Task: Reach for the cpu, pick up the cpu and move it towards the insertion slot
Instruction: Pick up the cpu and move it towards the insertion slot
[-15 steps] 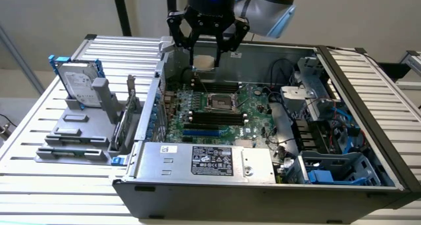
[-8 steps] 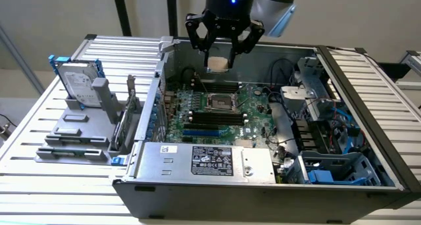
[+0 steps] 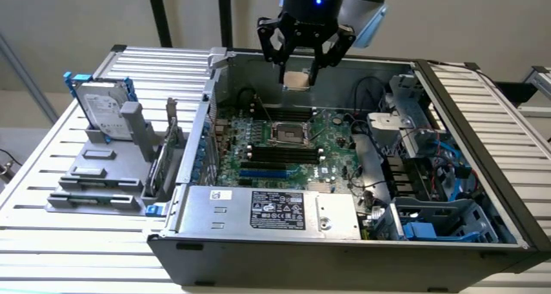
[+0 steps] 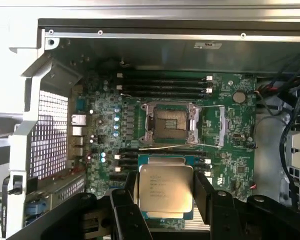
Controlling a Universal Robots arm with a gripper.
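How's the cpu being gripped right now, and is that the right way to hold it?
The gripper is shut on the cpu by two opposite side edges, a finger on each, coming from above with the metal top facing up. That seems right: the chip is thin, flat and square, so only its edges offer purchase, and it stays level above the insertion slot.

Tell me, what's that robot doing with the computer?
The robot's hand is holding the cpu, a small square chip, between its fingers. It hangs in the air above the open computer case, over the green motherboard. The insertion slot, a square socket with a shiny metal frame, sits open below with no chip in it yet.
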